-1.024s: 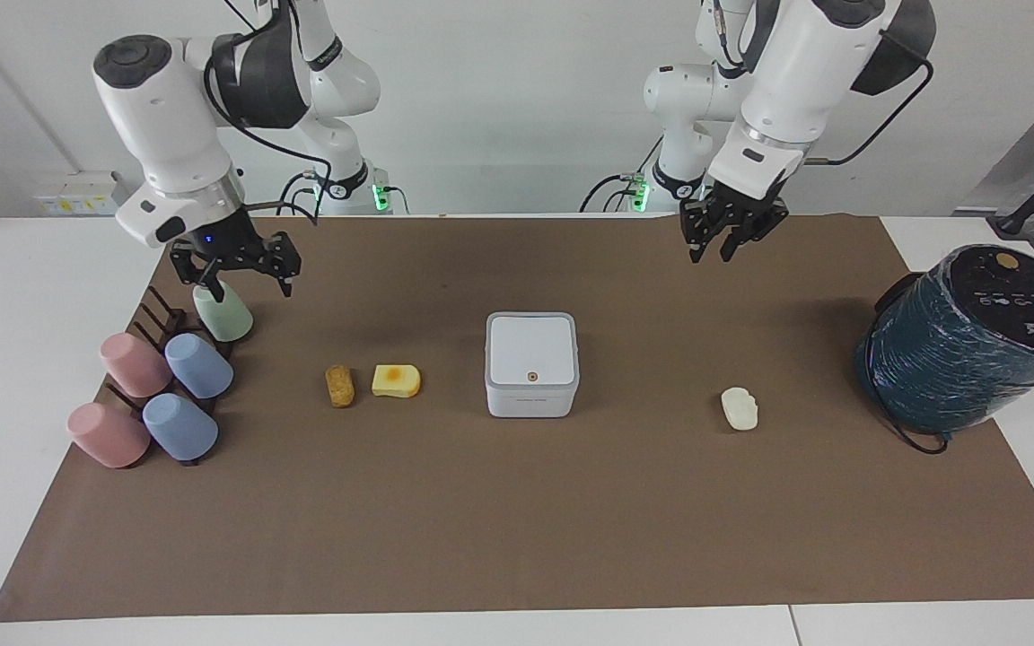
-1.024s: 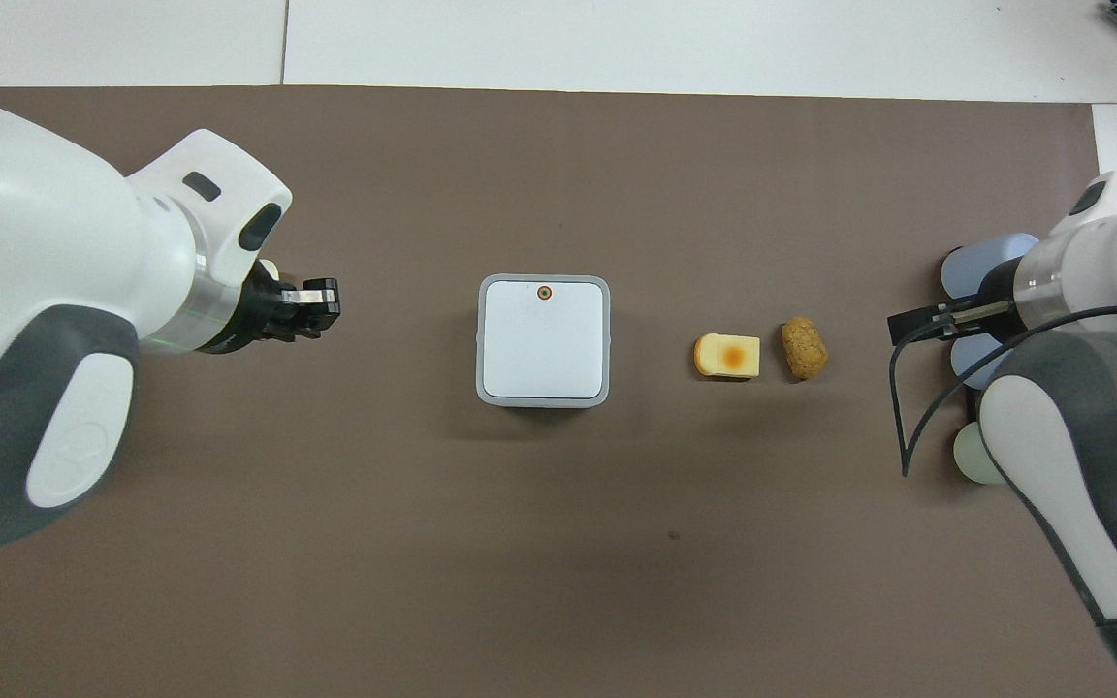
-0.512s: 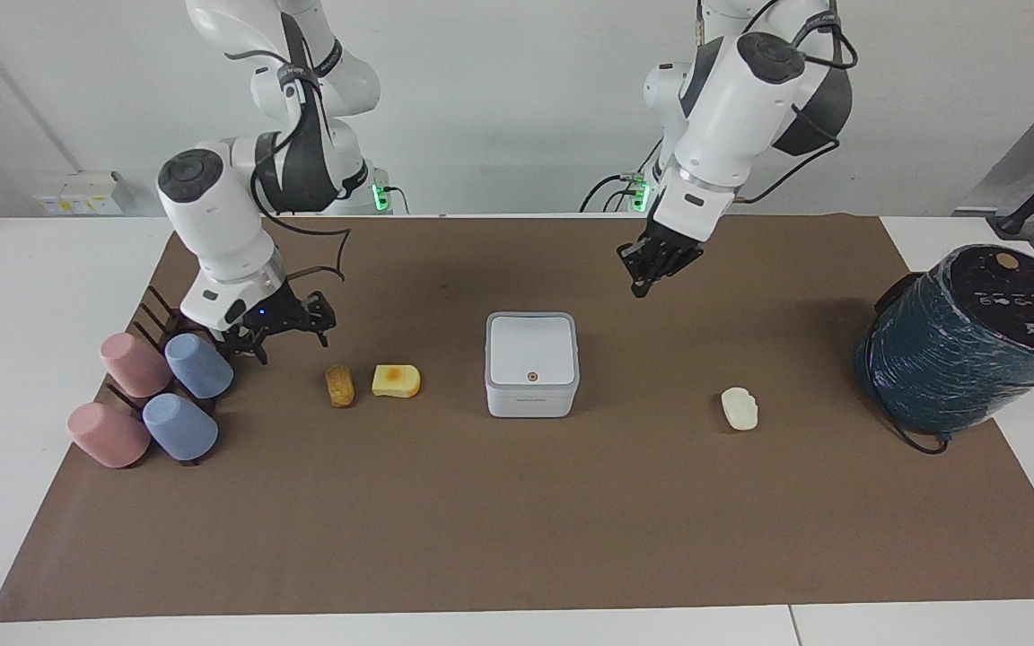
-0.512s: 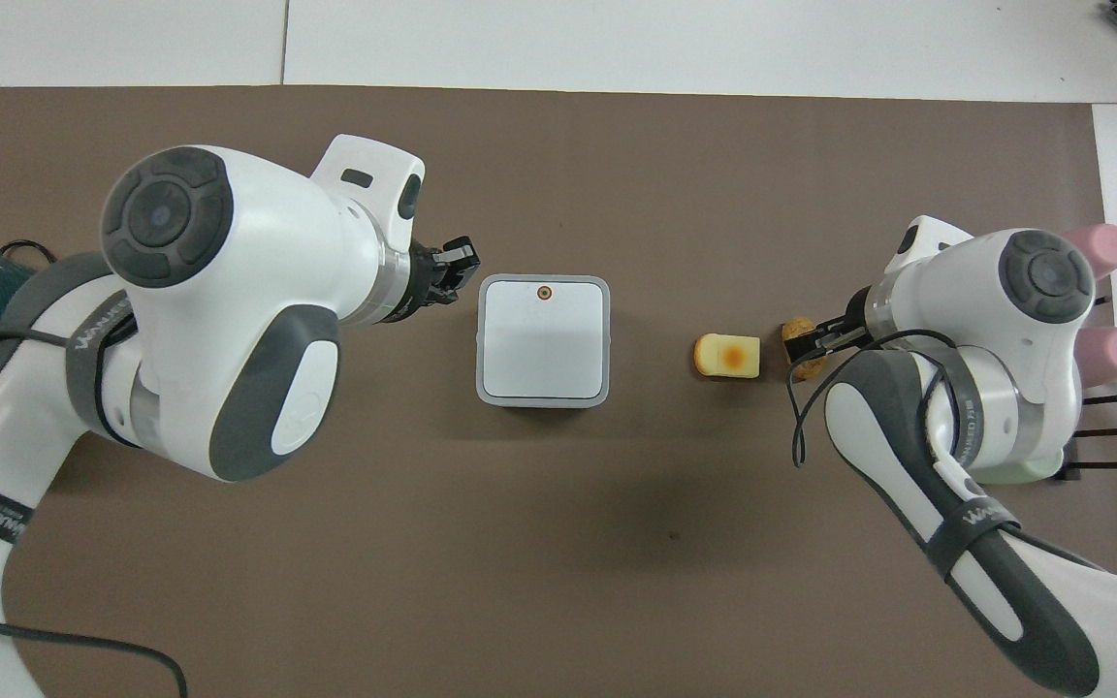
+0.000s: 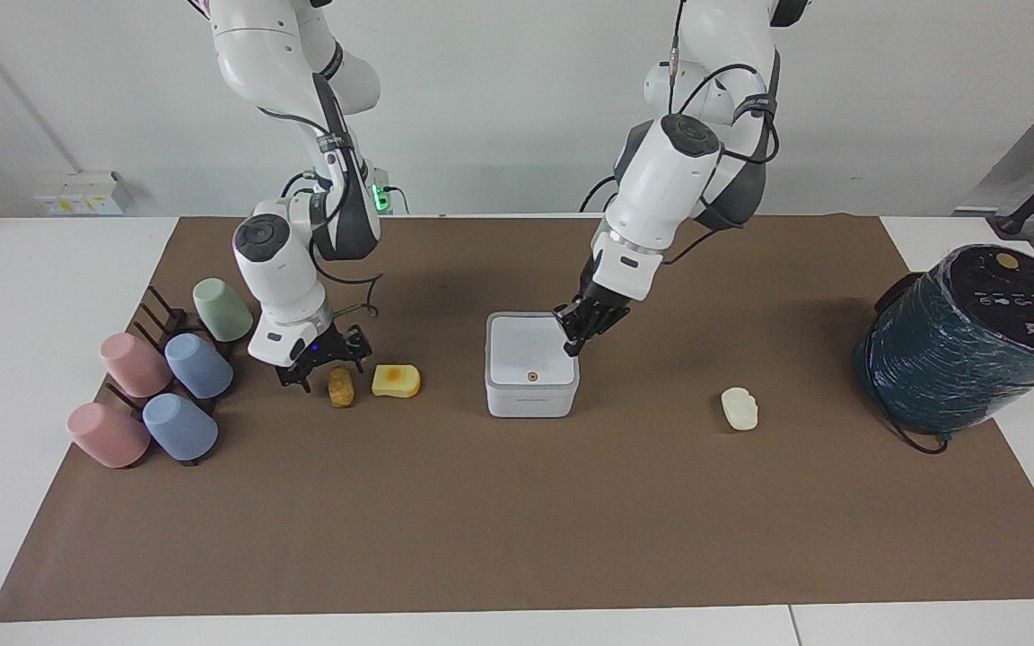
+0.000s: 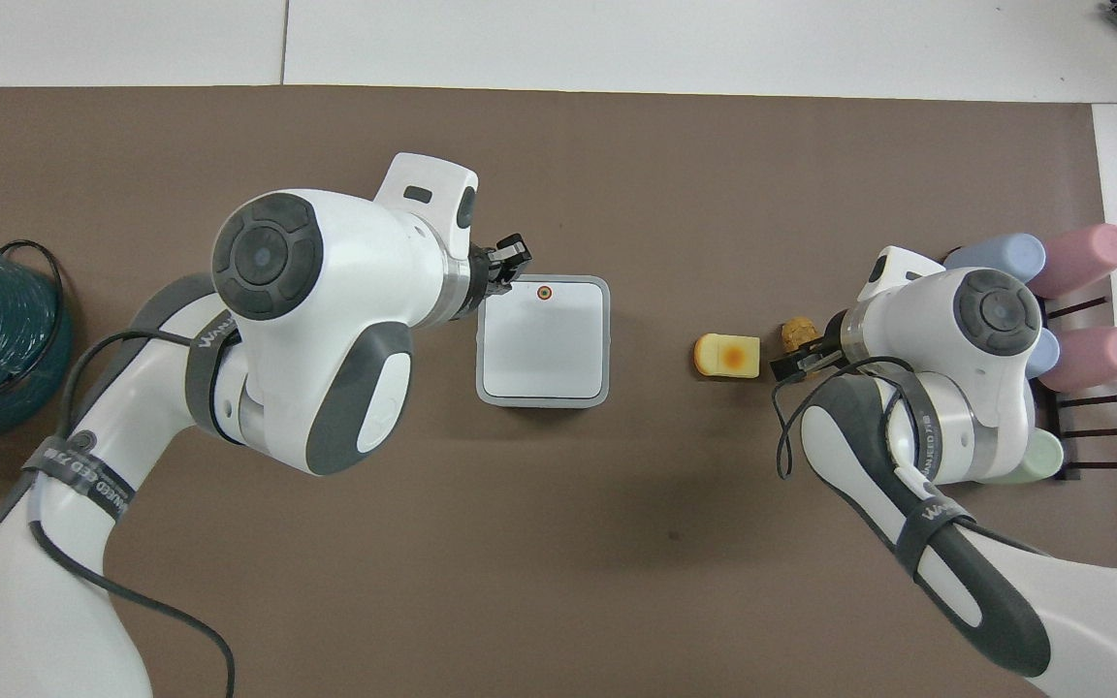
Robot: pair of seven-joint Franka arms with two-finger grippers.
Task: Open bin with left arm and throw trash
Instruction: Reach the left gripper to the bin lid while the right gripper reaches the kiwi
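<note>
The white bin (image 5: 531, 377) stands mid-mat with its lid down; in the overhead view (image 6: 544, 349) the orange dot sits at the lid's edge farthest from the robots. My left gripper (image 5: 576, 330) is low at the lid's corner toward the left arm's end, also seen from overhead (image 6: 503, 268). The brown crumbed bit (image 5: 340, 387) and the yellow wedge (image 5: 396, 380) lie side by side toward the right arm's end. My right gripper (image 5: 323, 362) is open, low over the brown bit (image 6: 795, 333). The cream-white lump (image 5: 739, 408) lies toward the left arm's end, hidden from overhead.
A big dark teal wrapped cylinder (image 5: 966, 345) lies at the left arm's end of the table. Several pastel cups (image 5: 167, 386) rest on a dark rack at the right arm's end, close to the right gripper. A brown mat (image 5: 517, 520) covers the table.
Both arms have come down and inward. The left gripper moved from high over the mat to the bin's lid corner. The right gripper moved from the cups to over the brown bit.
</note>
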